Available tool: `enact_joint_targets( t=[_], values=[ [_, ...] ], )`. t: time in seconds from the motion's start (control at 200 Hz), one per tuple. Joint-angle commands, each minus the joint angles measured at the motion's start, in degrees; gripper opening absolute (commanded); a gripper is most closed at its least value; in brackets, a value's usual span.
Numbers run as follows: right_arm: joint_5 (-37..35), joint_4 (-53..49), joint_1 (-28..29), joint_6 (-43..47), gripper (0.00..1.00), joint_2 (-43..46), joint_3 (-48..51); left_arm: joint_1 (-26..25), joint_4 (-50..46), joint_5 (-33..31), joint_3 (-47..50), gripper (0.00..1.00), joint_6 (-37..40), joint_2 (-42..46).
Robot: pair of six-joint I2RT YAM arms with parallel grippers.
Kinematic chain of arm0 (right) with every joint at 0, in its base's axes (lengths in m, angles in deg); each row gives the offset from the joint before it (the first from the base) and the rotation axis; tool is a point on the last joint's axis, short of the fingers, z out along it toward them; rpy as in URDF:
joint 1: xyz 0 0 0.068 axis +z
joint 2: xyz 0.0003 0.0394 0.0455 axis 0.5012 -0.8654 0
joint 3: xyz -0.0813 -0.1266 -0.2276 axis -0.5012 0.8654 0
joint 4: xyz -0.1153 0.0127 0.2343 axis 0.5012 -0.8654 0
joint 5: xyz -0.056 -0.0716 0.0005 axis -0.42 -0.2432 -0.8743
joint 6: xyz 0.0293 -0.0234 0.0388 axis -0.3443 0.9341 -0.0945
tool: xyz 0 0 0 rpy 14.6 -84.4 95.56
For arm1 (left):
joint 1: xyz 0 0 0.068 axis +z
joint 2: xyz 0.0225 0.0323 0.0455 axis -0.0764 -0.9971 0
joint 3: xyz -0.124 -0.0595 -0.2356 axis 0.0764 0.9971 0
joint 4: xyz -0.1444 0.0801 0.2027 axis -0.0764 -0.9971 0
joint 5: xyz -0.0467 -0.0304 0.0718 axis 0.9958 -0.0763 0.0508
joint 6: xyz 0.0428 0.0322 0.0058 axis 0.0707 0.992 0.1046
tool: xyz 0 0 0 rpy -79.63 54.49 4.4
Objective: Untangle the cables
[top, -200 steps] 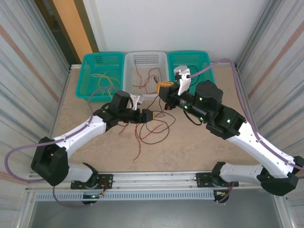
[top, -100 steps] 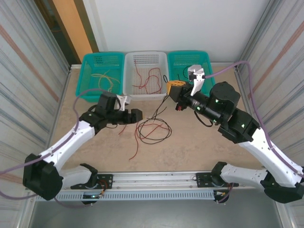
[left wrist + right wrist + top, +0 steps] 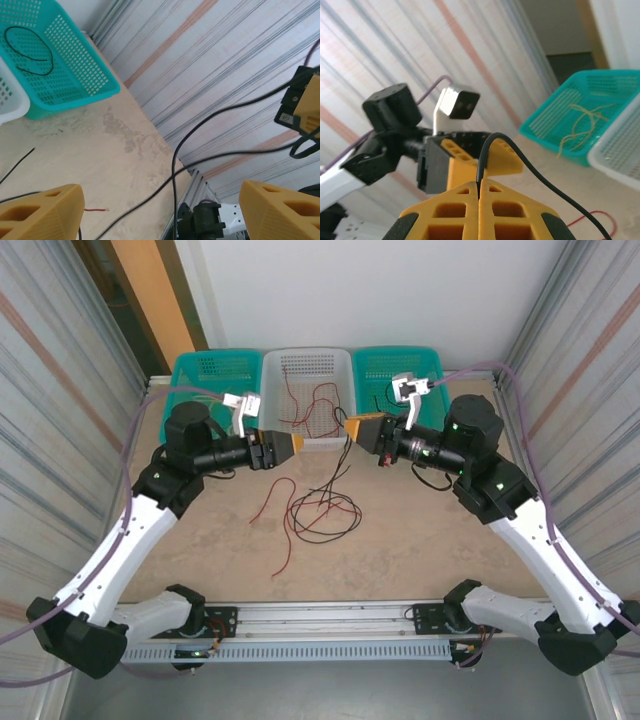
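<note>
A tangle of black cables and red cables lies on the table between the arms. One black cable rises from the pile to my right gripper, which is shut on it high above the table; the pinch shows at my right gripper in the right wrist view. My left gripper hovers to the left of it, facing it, open and holding nothing. Between the fingers of my left gripper, the black cable hangs further off.
Three baskets line the back edge. The left teal basket holds yellowish cables, the white basket holds red cables, and the right teal basket holds a black cable. Corrugated walls stand on both sides.
My left gripper has opened, risen from the pile and drawn back left as its arm swung outward. My right gripper keeps its grip on the black cable and has shifted only slightly.
</note>
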Motion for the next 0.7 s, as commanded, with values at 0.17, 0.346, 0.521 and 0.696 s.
enact_joint_targets(
  t=[0.17, 0.346, 0.521, 0.696],
  values=[
    [8.5, 7.5, 1.4, -4.9, 0.0, -4.4, 2.3, -1.9, 10.7, 6.0, -1.1, 0.73, -2.1, -0.2],
    [9.0, 8.9, 4.5, -4.7, 0.0, -7.4, 1.9, -4.0, 11.1, 5.2, -0.3, 0.67, 1.4, 0.8],
    [9.4, 9.6, 6.0, -4.7, 0.0, -8.7, 1.7, -4.0, 9.8, 3.2, -0.3, 0.45, 3.1, 0.4],
    [9.6, 9.9, 6.0, -4.8, 0.0, -8.3, 2.4, -4.0, 11.0, 2.1, 0.5, 0.28, 3.4, 1.3]
  ],
)
